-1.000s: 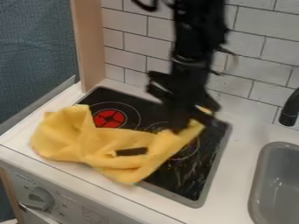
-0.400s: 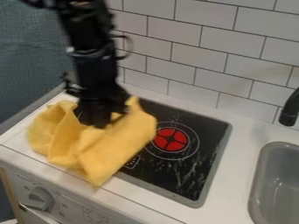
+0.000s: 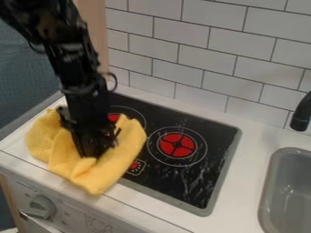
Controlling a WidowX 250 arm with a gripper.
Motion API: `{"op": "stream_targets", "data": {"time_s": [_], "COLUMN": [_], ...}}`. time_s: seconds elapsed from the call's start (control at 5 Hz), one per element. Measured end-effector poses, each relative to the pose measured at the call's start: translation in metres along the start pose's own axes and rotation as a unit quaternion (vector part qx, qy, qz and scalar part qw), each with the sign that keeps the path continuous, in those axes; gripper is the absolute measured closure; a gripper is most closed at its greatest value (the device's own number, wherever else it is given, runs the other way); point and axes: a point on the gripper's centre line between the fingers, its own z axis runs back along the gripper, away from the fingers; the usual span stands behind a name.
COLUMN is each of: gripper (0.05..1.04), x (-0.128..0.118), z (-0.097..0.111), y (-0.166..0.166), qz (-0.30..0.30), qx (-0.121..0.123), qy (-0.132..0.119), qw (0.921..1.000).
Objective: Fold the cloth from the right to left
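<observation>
1. Camera view: the pincer [image 3: 92, 152] points down into the yellow cloth [image 3: 118, 159], at the left of the black cooktop [image 3: 200, 182]; I cannot tell whether it is open or closed.
2. The cloth lies bunched around the pincer's lower end, partly on the cooktop's left side and partly on the white desk [image 3: 243, 182], its front corner near the desk's front edge.
3. Right of the cloth, a red burner mark [image 3: 176, 144] sits within white rings; another red mark [image 3: 113, 117] shows just behind the cloth.
4. A small printed emblem [image 3: 135, 167] sits just beside the cloth's right edge.
5. Below, the front panel has a grey knob [image 3: 41, 207] ringed by marks too small to read.
6. Farther right are a grey sink [image 3: 276, 182] and black faucet [image 3: 300, 116]; white tiles [image 3: 200, 45] stand behind.
</observation>
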Motion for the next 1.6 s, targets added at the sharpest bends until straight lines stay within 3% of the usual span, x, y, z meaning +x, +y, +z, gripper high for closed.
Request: {"op": "stream_targets", "data": {"time_s": [0.2,0.6,0.8,1.0,1.2,1.4,1.6], "gripper": [0.853,0.285,0.067,0.075,0.083,0.083,0.083], "x": [0.001,-0.007,-0.008,-0.012,-0.021,-0.027,-0.028], "z": [0.001,0.025,0.041,0.054,0.064,0.089,0.101], "y": [0.001,0.002,-0.001,-0.003,-0.006,-0.007,-0.013], "qz": [-0.002,-0.005,-0.038,-0.045,-0.056,-0.052,-0.064], "qx": [-0.007,-0.021,-0.016,-0.012,-0.009,0.015,0.017], "qy": [-0.008,-0.030,-0.048,-0.057,-0.042,-0.047,-0.068], "qw": [0.9999,0.9993,0.9980,0.9973,0.9975,0.9974,0.9955]}}
